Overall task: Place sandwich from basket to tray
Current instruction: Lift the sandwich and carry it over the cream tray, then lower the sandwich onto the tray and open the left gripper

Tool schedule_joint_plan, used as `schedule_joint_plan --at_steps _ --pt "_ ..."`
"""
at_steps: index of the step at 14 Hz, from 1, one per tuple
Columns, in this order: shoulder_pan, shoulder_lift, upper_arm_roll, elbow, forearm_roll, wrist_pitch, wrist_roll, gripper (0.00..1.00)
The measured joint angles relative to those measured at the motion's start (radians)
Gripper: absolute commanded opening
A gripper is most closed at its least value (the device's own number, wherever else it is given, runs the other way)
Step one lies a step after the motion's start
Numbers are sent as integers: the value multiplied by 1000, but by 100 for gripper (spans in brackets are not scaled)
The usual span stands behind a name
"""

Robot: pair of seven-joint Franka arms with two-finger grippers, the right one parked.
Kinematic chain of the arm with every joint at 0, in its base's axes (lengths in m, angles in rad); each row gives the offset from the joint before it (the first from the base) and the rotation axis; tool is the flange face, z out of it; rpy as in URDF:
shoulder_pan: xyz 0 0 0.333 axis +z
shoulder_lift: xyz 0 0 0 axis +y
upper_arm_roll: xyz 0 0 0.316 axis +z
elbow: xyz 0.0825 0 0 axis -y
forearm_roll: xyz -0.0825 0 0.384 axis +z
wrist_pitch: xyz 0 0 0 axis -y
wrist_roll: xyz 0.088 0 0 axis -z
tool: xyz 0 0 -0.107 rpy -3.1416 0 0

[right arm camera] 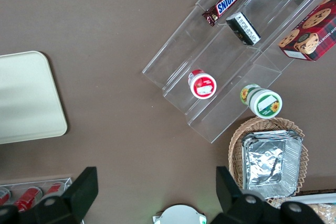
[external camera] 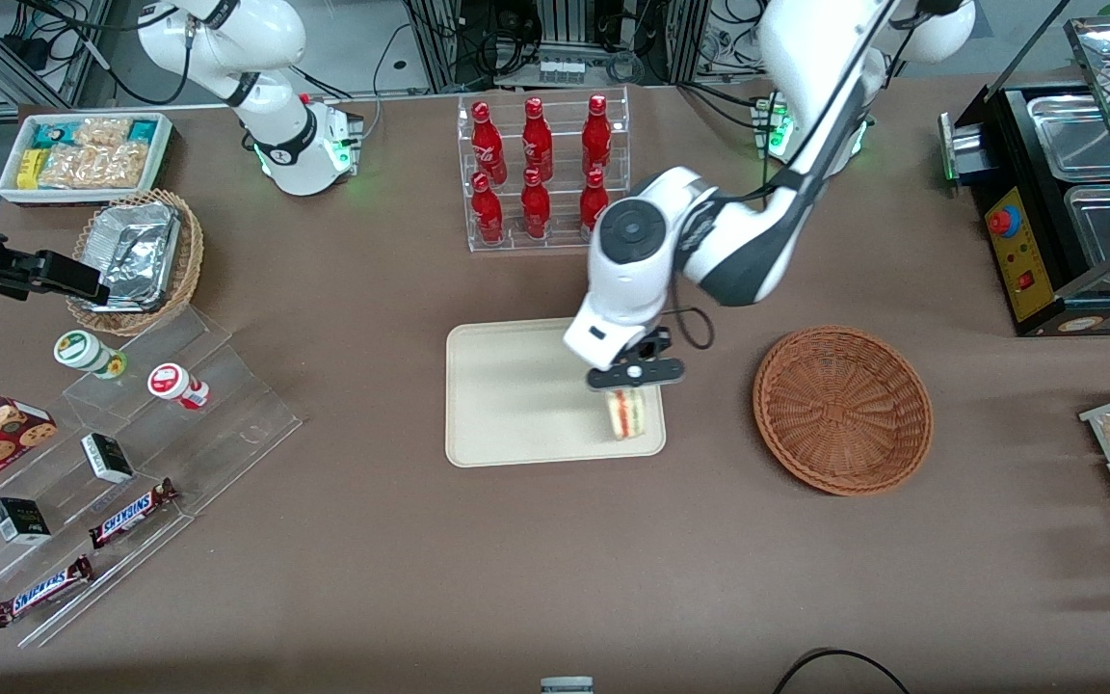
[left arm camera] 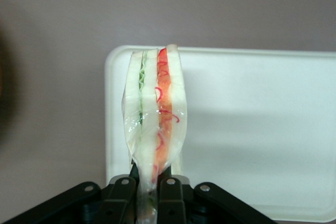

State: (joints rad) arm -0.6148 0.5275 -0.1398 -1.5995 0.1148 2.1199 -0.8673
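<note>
— Where was the sandwich?

— I had the small triangular wedge of white bread with red and green filling (external camera: 626, 413) pinched upright in the black two-finger gripper (external camera: 634, 387), well above the flat cream rectangular tray (external camera: 507, 395) (its corner nearest the basket).

— And the basket?

— The round reddish-brown wicker basket (external camera: 842, 409) sat empty beside the tray.

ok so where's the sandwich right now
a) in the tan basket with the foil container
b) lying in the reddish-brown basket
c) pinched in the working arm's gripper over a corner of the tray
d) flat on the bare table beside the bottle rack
c: the gripper is shut on the sandwich, holding it upright over the corner of the tray nearest the basket, which holds nothing.
</note>
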Motion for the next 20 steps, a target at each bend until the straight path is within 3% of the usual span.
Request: schedule_joint_plan --at_steps 6,11,12,14,15,20 --pt "-84 152 1 99 3 89 -25 0" --pt "-126 191 4 103 3 110 -28 0" --pt "-130 194 4 103 4 110 -28 5" --pt "-135 198 4 103 4 110 -30 85" --pt "-135 198 4 103 4 110 -38 98" --pt "-135 190 12 124 4 93 -79 99"
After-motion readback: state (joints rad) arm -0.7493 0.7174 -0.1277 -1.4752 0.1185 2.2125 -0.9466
